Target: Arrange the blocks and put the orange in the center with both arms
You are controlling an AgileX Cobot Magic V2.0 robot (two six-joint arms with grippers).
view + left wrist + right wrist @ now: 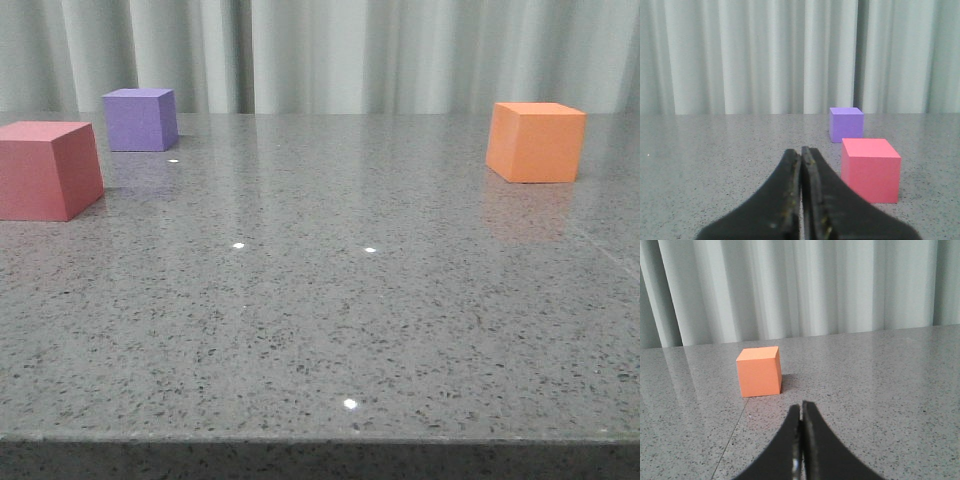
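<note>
Orange cube, speckled grey table

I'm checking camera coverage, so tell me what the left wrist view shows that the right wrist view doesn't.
Only the left wrist view shows the purple cube and the pinkish-red cube nearer that camera, plus the left pincer with fingers pressed together, holding nothing. Only the right wrist view shows the orange cube ahead of the right pincer, also shut and empty. Both share the speckled grey table and pale curtain behind.

Left pincer black, curved tapering fingers, right pincer alike
</note>
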